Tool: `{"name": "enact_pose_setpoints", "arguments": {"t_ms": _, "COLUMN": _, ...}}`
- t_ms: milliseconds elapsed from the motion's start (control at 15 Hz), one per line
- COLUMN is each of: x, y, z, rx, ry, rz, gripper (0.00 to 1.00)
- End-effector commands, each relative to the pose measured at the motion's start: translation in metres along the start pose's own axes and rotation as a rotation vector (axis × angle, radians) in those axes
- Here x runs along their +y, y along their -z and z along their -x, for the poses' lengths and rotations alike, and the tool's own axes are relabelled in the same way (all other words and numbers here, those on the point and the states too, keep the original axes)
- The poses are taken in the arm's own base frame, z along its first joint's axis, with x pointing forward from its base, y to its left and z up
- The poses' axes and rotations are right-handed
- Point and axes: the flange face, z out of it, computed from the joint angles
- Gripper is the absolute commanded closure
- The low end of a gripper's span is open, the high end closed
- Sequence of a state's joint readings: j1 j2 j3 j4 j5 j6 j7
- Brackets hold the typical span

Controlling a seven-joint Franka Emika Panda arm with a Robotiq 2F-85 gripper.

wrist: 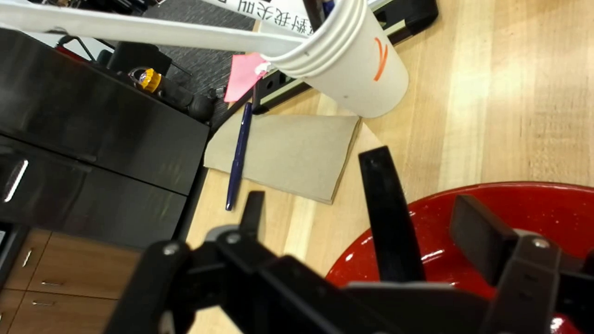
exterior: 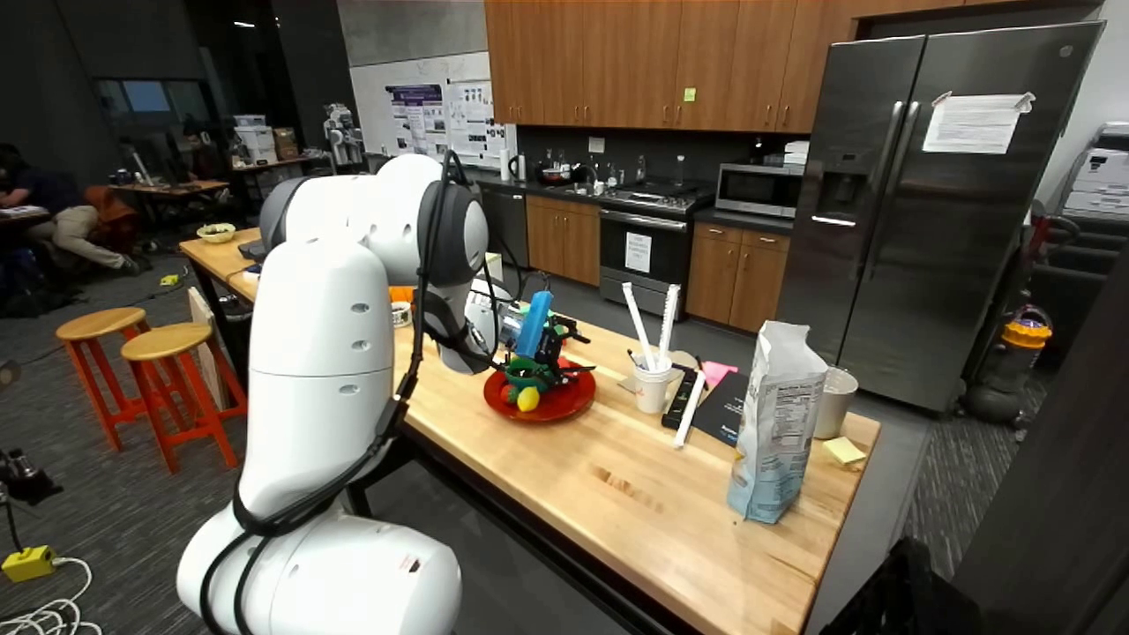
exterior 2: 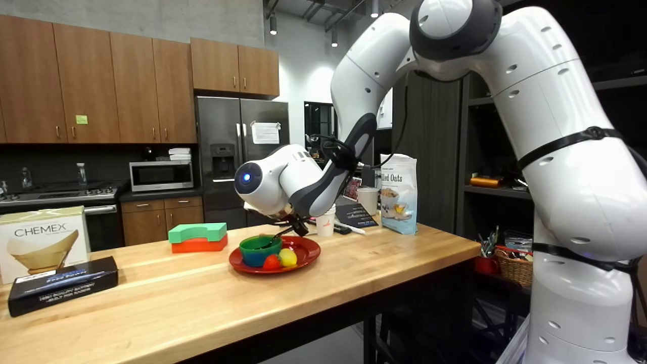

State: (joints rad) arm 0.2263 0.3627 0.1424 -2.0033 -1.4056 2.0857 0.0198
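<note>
In the wrist view my gripper stands open, with one finger on the left and the other on the right over the red plate. The black handle of a utensil rises between them, with a gap visible on each side. An exterior view shows the utensil's dark head inside a green bowl whose lower part looks blue. The bowl sits on the plate beside a red fruit and a yellow lemon. From another angle, the gripper partly hides the bowl.
Close to the plate stands a white paper cup holding long white sticks. Brown napkins and a blue pen lie near it. An oats bag, green and orange blocks and a black box also occupy the table.
</note>
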Motion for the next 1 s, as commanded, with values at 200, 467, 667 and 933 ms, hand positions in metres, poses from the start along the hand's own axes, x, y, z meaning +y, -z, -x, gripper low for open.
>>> {"name": "enact_pose_setpoints", "arguments": {"t_ms": 200, "x": 0.0029, "y": -0.0008, "z": -0.0015, "rx": -0.004, "ry": -0.004, "rz": 0.052, "gripper": 0.00}}
{"name": "enact_pose_setpoints", "arguments": {"t_ms": 467, "x": 0.0044, "y": -0.0011, "z": -0.0021, "rx": 0.008, "ry": 0.005, "rz": 0.094, "gripper": 0.00}}
{"name": "enact_pose_setpoints", "arguments": {"t_ms": 667, "x": 0.0028, "y": 0.0011, "z": -0.0040, "rx": 0.031, "ry": -0.004, "rz": 0.071, "gripper": 0.00}}
{"name": "enact_pose_setpoints", "arguments": {"t_ms": 933, "x": -0.0004, "y": 0.0062, "z": -0.0095, "rx": 0.092, "ry": -0.019, "rz": 0.022, "gripper": 0.31}}
